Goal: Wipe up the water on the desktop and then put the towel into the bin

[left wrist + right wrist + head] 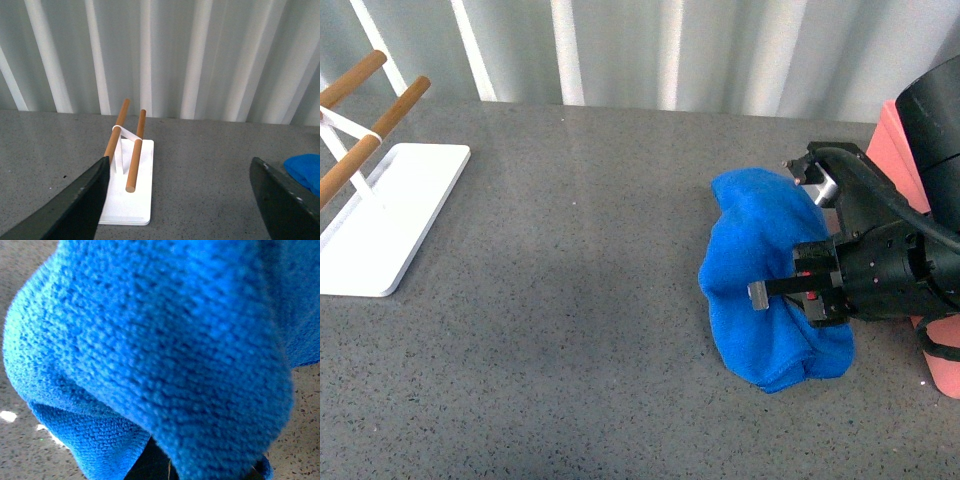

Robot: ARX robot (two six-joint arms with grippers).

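The bright blue towel (760, 270) hangs bunched at the right of the front view, over the dark grey speckled desktop (570, 300). My right gripper (790, 240) is shut on the towel from the right side. In the right wrist view the towel (150, 340) fills almost the whole picture and hides the fingers. The salmon-pink bin (903, 150) shows at the far right edge, mostly behind the right arm. My left gripper (180, 200) is open above bare desktop (200, 165), nothing between its dark fingers (80, 200). A corner of the towel (305, 170) shows at the edge of that view.
A white stand (390, 215) with wooden rods (380, 110) sits at the far left of the desktop, also seen in the left wrist view as the white stand (135, 200). A ribbed white wall (650, 50) runs along the back.
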